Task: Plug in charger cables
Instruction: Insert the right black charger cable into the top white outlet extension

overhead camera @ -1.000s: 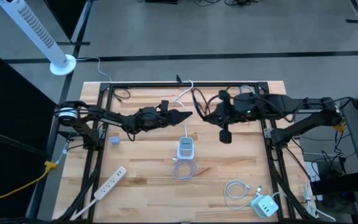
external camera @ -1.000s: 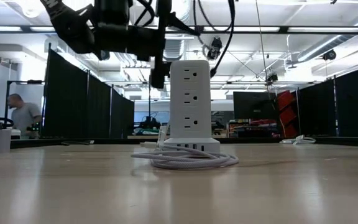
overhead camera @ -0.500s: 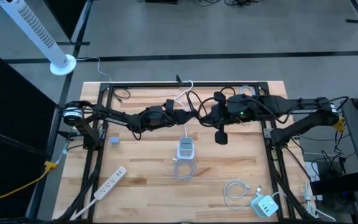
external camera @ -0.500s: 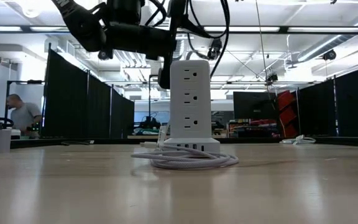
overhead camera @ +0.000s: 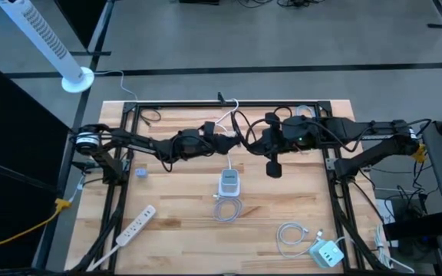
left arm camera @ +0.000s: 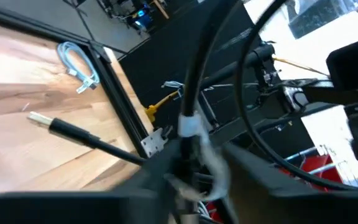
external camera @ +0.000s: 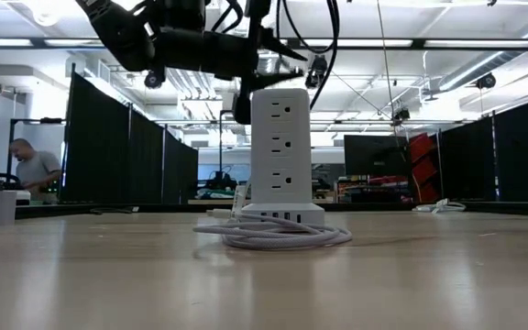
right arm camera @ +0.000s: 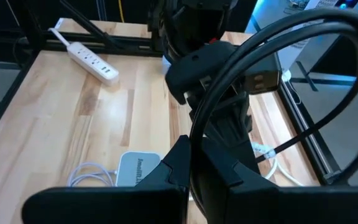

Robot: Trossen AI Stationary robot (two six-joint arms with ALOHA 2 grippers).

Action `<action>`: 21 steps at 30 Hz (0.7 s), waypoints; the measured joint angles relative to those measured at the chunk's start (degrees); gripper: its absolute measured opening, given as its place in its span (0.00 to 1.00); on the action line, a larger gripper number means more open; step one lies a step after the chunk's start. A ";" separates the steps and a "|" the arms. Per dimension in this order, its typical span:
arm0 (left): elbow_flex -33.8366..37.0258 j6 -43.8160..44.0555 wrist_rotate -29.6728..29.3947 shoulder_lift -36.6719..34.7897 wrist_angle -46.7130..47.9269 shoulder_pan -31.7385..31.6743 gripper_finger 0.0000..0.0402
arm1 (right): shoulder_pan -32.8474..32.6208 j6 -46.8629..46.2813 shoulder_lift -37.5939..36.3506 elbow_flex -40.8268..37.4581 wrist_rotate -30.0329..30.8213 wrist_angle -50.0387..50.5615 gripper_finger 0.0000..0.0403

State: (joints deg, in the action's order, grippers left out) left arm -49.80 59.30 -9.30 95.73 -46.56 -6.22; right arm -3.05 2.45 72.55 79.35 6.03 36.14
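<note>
A black charger cable (overhead camera: 242, 126) hangs in loops above the table's middle, between my two grippers. My left gripper (overhead camera: 229, 142) reaches in level from the left and is closing on it; it also shows in the low view (external camera: 262, 66). My right gripper (overhead camera: 255, 142) comes from the right, slants down and is shut on the same cable. One cable end with a metal plug (left arm camera: 39, 118) hangs free. Below them a white socket tower (overhead camera: 229, 184) stands on the table with its white cord (overhead camera: 225, 210) coiled at its foot. My left gripper has the black cable between its two closing fingers, just below a white band (left arm camera: 189, 126) on the cable. The fingers come level from the table's left. The cable rises from between them, clear of the table. My right gripper pinches the black cable (right arm camera: 194, 140) between its two fingers, coming from the table's right and slanting down. The cable rises from the fingers and arches over in a wide loop (right arm camera: 303, 28), clear of the table.
A long white power strip (overhead camera: 136, 224) lies near the front left. A white cable loop (overhead camera: 290, 236) and a white charger block (overhead camera: 326, 253) lie at the front right. A black frame (overhead camera: 229, 103) runs along the table's edges. A person stands far behind, left (external camera: 35, 170).
My left gripper has gone a little toward the table's right, toward my right gripper, and is closing on the black cable from a wide-open stance. The cable's loops have shifted between the two grippers.
</note>
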 joint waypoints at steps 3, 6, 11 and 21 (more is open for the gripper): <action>0.00 -2.32 1.21 -0.96 0.04 0.00 0.05 | 0.00 -1.07 0.00 0.00 0.00 0.05 0.01; 0.00 -4.75 2.81 -2.23 0.01 0.00 0.05 | -0.02 -3.29 -0.02 0.00 0.05 0.27 0.01; 0.00 -11.55 3.87 -6.58 1.38 0.07 0.05 | -0.02 -6.28 -0.57 0.00 0.08 1.83 0.09; 0.00 -43.28 3.84 -18.71 5.02 0.54 0.05 | -0.04 -11.42 -5.93 0.00 -0.05 15.17 0.36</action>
State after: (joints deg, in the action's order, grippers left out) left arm -49.80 16.02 -5.45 77.02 -41.54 -5.68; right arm -3.09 -8.97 66.62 79.35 5.98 51.31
